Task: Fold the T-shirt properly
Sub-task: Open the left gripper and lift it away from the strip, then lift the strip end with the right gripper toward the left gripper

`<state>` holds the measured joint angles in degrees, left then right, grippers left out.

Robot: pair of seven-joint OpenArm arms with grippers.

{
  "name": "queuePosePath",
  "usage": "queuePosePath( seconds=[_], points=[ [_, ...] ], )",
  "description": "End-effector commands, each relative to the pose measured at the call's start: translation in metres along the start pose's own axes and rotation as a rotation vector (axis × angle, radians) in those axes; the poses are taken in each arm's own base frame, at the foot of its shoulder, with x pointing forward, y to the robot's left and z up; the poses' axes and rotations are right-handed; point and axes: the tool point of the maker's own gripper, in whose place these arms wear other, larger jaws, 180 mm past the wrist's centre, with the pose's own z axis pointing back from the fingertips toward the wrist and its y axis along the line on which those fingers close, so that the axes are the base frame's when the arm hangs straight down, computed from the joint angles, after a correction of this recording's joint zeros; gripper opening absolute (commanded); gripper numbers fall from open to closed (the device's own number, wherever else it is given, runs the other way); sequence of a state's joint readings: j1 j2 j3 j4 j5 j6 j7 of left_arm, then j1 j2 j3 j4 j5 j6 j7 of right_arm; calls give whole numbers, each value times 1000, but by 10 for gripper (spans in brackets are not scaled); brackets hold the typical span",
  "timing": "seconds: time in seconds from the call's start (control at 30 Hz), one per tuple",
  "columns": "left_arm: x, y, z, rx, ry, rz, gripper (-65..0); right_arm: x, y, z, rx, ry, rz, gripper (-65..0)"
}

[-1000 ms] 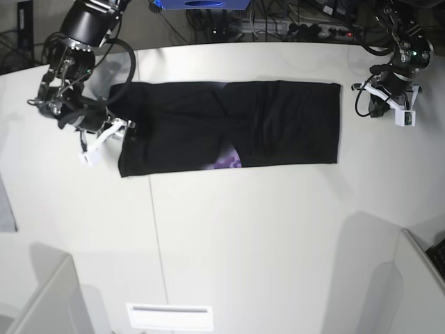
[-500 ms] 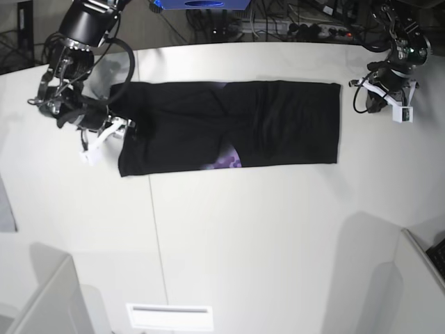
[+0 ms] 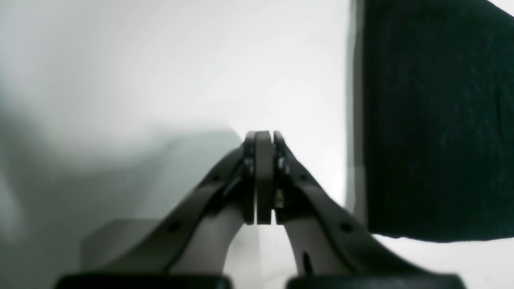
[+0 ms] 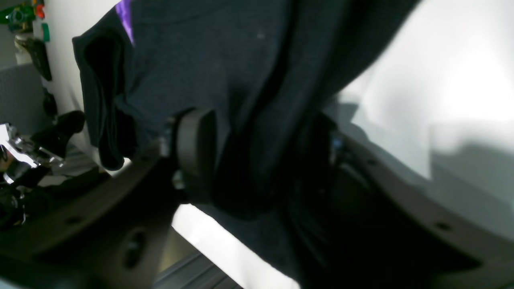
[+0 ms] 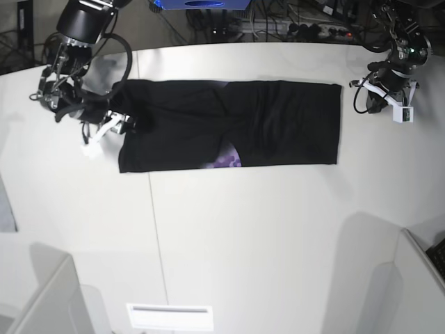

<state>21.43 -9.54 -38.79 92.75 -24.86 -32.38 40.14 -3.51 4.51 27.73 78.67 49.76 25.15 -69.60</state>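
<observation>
Base view — my right gripper (image 5: pixel 110 127) has started closing on the T-shirt (image 5: pixel 278 125) edge at nine o'clock; left gripper (image 3: pixel 263 180) clenched, empty

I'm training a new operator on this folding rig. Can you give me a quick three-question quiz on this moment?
1. True or false: the left claw is shut and holds nothing.
2. Which claw has T-shirt cloth between its fingers? A) left B) right C) both
3. Fill in: the print peeking out at the shirt's near edge in the base view is ____ in colour.

Key
1. True. Its fingers meet over the bare table, beside the shirt's edge.
2. B. The right claw has cloth bunched between its fingers at the shirt's end.
3. Purple.
</observation>
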Motion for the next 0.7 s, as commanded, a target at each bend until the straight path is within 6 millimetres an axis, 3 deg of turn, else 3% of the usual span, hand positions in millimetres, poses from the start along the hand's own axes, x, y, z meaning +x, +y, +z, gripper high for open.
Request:
queuePosePath(
  seconds=[0.0,0.13,0.23,0.3,0.5,0.67],
  points=[
    [11,2,3,-1,-32,-14,-650,-8,-11,1,-49,47,3,-408],
    [10,2,3,0,-29,-14,-650,-8,-18,-1,-52,50,-17,-509],
    [10,1,3,-2,-29,-15,-650,-1,-21,3,-63,26,-9,-650],
    [9,1,3,-2,-27,-14,-650,4,-26,8,-80,16,0,-650],
    [3,-25,-8,-70,1,-45,-650,20,-30,16,-99,-10,23,-650],
    [-6,-23,-13,-71,25,-19,-650,38,-22,32,-138,-71,28,-650]
  ],
)
